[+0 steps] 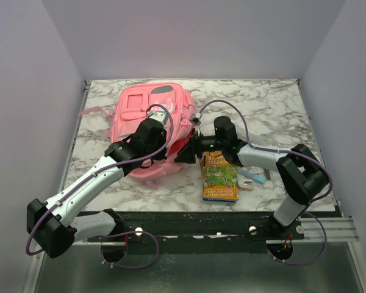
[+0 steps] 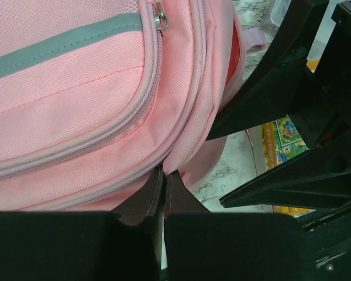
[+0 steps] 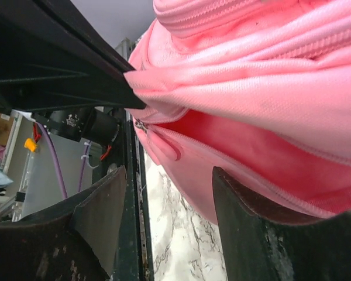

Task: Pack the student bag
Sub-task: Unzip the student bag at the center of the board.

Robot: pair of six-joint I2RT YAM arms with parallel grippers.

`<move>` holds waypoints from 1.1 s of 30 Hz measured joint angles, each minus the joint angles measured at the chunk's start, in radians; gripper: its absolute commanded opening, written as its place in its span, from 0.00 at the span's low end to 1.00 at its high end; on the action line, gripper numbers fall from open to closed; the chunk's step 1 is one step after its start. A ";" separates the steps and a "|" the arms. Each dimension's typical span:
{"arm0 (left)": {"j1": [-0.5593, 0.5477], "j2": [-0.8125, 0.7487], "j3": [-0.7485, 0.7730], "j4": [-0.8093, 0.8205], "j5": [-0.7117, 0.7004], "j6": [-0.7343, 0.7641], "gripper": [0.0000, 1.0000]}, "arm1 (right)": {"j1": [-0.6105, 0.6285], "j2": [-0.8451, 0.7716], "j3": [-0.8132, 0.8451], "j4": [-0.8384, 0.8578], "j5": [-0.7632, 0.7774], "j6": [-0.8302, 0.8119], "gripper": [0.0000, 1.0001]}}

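Observation:
The student bag (image 1: 140, 110) is a big pink backpack lying on the marble table, its main zip opening (image 3: 263, 152) gaping toward the right. My left gripper (image 2: 164, 175) is shut on the pink fabric rim of that opening, holding the upper flap (image 3: 222, 88) up. My right gripper (image 3: 169, 199) is open just in front of the opening, one fingertip (image 3: 245, 205) against the bag's lower lip and nothing between the fingers. From above, the two grippers meet at the bag's right edge (image 1: 184, 148).
A green and orange book (image 1: 219, 177) lies flat right of the bag, under the right arm. A small pink item (image 1: 244, 185) and a light blue item (image 1: 254, 176) sit beside the book. The table's front rail (image 3: 131, 205) runs along the near edge, by the arm bases.

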 measured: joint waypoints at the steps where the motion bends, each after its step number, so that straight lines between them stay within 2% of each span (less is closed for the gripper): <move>1: 0.000 0.000 0.000 0.000 0.005 -0.002 0.00 | 0.002 0.005 0.000 0.014 -0.004 0.007 0.64; 5: 0.000 -0.001 0.000 0.000 0.023 -0.006 0.00 | 0.009 0.048 0.007 0.097 -0.029 0.034 0.63; 10: 0.000 -0.005 0.002 0.000 0.034 -0.010 0.00 | 0.034 0.090 0.008 0.212 -0.064 0.084 0.55; 19: 0.000 -0.005 0.030 -0.001 0.047 -0.025 0.00 | 0.072 0.109 -0.019 0.381 -0.093 0.158 0.29; 27: 0.000 -0.005 0.032 -0.002 0.058 -0.039 0.00 | 0.095 0.108 -0.064 0.434 -0.048 0.158 0.36; 33: 0.001 -0.005 0.032 -0.008 0.061 -0.051 0.00 | 0.142 0.063 -0.101 0.398 0.118 0.092 0.43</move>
